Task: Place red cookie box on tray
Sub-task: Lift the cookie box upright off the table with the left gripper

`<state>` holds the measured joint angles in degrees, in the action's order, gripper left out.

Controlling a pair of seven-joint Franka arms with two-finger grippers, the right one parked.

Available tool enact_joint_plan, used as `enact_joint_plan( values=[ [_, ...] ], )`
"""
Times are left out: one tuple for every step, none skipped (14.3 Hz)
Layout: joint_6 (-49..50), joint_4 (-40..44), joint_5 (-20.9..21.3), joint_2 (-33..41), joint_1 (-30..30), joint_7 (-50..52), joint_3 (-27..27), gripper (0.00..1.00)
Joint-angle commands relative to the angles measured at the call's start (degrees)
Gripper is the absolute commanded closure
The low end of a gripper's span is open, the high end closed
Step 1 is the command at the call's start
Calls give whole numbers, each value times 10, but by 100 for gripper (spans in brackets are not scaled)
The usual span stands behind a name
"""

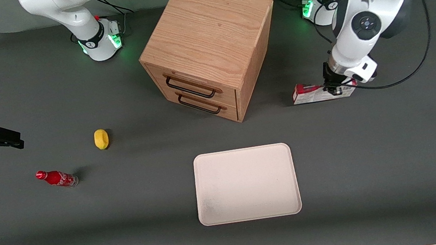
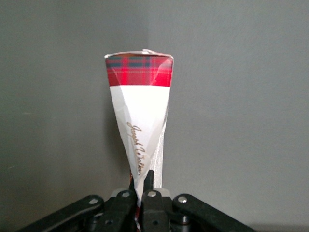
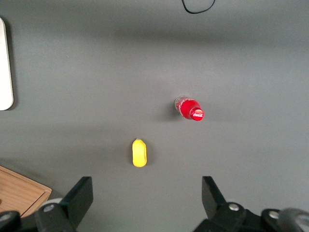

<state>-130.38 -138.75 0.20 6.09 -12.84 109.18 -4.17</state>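
1. Nearest the front camera, in the lower middle of the frame, lies the cream tray [image 1: 246, 184], flat on the dark grey tabletop [image 1: 376, 169] with nothing on it. Its broad open face looks ready to receive the box.

2. At the right of the front view, about mid-height, the red cookie box [image 1: 315, 93] is held in the left arm's gripper above the tabletop, beside the wooden drawer cabinet [image 1: 207, 43] and well apart from the tray.

3. The left arm's end effector [image 1: 334, 87] has the box up off the tabletop. In the wrist view its fingers [image 2: 153, 186] are pinched closed on the box's thin carton [image 2: 139, 121], whose sides crease inward to the grip while the tartan-red end stays wide. Judged from this, the narrow width suits the two fingers, and the grasp seems made for lifting.

4. The box appears already raised; carrying it to the tray is the step left.

5. At the left of the front view lie a small yellow lemon-like object [image 1: 101, 138] and a red cola bottle [image 1: 57, 178], both well clear of the route.
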Motion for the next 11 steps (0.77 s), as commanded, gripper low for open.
enact_joint_plan(
  values=[
    [109,57,12,51,2,8,2,100],
    [143,79,12,66,2,7,7,100],
    [174,101,12,80,2,6,9,100],
    [202,125,12,91,1,6,10,100],
    [233,156,12,94,1,5,10,100],
    [263,188,12,93,1,4,10,100],
    [286,219,12,94,1,4,10,100],
    [309,249,12,93,1,-1,11,100],
    [331,279,11,91,1,-19,11,100],
    [346,296,11,90,2,-33,13,100],
    [349,305,11,88,1,-44,18,100]
  ],
)
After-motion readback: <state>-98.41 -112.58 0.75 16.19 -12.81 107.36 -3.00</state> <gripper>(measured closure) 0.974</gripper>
